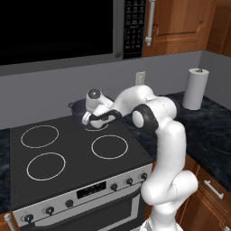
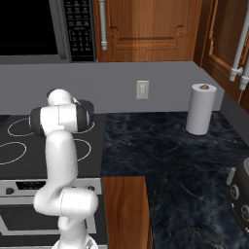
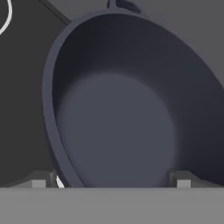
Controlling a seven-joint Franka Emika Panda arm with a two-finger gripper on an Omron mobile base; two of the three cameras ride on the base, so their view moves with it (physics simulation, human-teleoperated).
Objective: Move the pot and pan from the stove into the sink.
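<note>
one wide-open, empty claw (image 3: 111, 181) straddles the near rim of the pot (image 3: 122, 113) on the stove (image 1: 67, 167); a shallow bite could slip off.

Pot (image 3: 118, 131) stands open-topped against the back wall (image 1: 45, 97); stove (image 1: 72, 158) in front lies bare

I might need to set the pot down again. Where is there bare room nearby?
Bare: the stove glass over its three front and left burner rings, and the counter between stove and paper towel roll. Crowded: back right burner, with the pot and gripper.
</note>
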